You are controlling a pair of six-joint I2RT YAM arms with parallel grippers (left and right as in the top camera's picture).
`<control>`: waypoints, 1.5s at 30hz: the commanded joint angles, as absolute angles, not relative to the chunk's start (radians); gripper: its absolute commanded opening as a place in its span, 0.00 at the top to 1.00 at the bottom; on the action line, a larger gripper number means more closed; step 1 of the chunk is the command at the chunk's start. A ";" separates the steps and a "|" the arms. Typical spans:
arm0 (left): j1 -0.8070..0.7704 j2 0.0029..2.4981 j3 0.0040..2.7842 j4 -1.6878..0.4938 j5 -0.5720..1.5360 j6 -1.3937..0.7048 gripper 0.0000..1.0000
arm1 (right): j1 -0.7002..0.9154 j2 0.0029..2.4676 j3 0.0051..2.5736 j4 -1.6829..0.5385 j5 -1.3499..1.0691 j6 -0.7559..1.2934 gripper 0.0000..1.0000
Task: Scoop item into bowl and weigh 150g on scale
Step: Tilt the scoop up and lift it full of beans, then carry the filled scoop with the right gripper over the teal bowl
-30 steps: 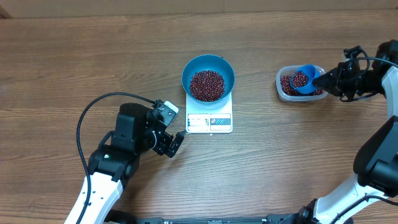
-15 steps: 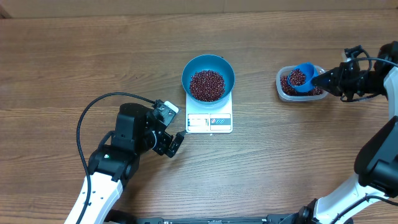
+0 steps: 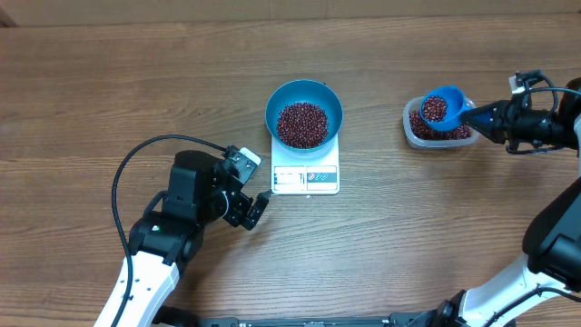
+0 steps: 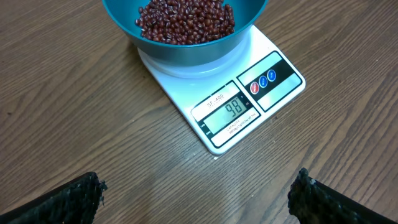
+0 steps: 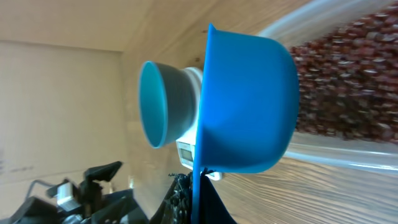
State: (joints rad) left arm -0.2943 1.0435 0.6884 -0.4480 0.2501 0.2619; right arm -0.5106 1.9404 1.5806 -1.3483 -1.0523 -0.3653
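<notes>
From above, the blue bowl (image 3: 304,98) sits on the white scale (image 3: 306,178) at mid-table, with a heap of maroon beans (image 3: 301,124) inside it. At the far right, the right gripper (image 3: 493,116) is clamped on the handle of a small blue scoop (image 3: 442,107). The scoop is loaded with beans and held over the clear tub (image 3: 414,133). The left gripper (image 3: 249,189) rests just left of the scale, holding nothing.

The left wrist view shows its fingers spread wide with only bare table between them. The display reads 98, so more beans are probably needed.

The right wrist view shows the scoop's underside, with the tub's beans to the right and the bowl and scale beyond.

The beans are light, hard and loose, so they would roll off a tilted scoop. The rigid handle is the place to hold it, cup kept level. The smooth bowl is best left untouched, since a nudge would upset the reading.
</notes>
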 commanded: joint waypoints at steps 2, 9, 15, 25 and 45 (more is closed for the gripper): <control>-0.291 1.033 0.683 -0.445 0.252 0.262 0.01 | -0.498 1.924 1.579 -1.361 -1.158 -0.425 0.96; -0.291 1.033 0.683 -0.446 0.252 0.262 0.00 | -0.430 1.877 1.589 -1.361 -1.157 -0.416 0.96; -0.291 1.033 0.683 -0.445 0.252 0.262 0.00 | -0.299 1.864 1.654 -1.361 -1.153 -0.363 0.96; -0.291 1.034 0.683 -0.445 0.252 0.262 0.00 | -0.086 1.864 1.787 -1.311 -0.959 -0.200 0.96; -0.291 1.034 0.683 -0.446 0.252 0.262 0.00 | 0.202 1.864 1.861 -1.173 -0.657 -0.048 0.96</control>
State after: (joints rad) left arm -0.2943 1.0435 0.6884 -0.4480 0.2501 0.2619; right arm 0.1799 1.9099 1.8290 -1.1927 -0.6968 -0.0589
